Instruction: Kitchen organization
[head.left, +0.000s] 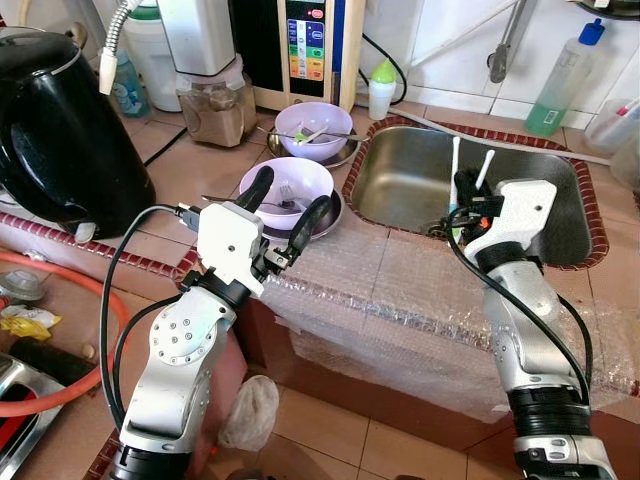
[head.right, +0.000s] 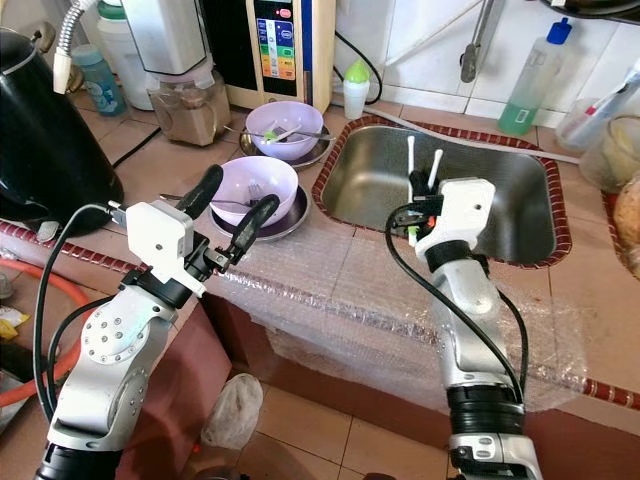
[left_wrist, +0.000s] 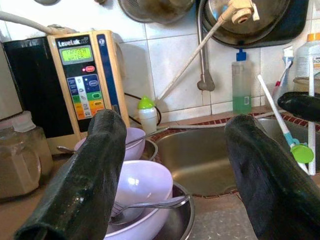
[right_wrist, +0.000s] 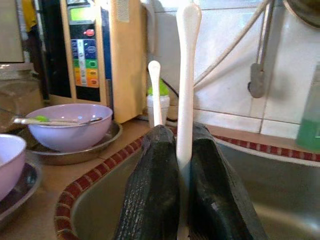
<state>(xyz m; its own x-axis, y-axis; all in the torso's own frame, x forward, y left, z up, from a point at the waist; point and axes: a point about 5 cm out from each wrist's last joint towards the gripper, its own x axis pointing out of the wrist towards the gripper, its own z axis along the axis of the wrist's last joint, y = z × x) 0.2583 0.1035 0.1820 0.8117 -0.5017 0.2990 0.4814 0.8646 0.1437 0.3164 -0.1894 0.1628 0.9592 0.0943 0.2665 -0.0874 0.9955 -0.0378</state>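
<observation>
Two lilac bowls sit on steel plates left of the sink (head.left: 400, 185): a near bowl (head.left: 300, 176) holding a metal spoon (left_wrist: 150, 205), and a far bowl (head.left: 320, 118) with a utensil in it. My left gripper (head.left: 290, 205) is open just in front of the near bowl, its fingertips above the bowl's rim. Over the sink's front edge, my right gripper (head.left: 462, 195) is shut on a white plastic handle (right_wrist: 186, 75) that stands upright. A thinner white handle (right_wrist: 156, 92) rises beside it, and a green piece (left_wrist: 302, 152) shows low on them.
A black kettle (head.left: 60, 130) stands at the left. A water ioniser (head.left: 310, 50), a jar (head.left: 215, 105), a small green-capped bottle (head.left: 382, 88) and a green soap bottle (head.left: 560, 85) line the back wall. Bubble wrap (head.left: 400, 290) covers the counter's front.
</observation>
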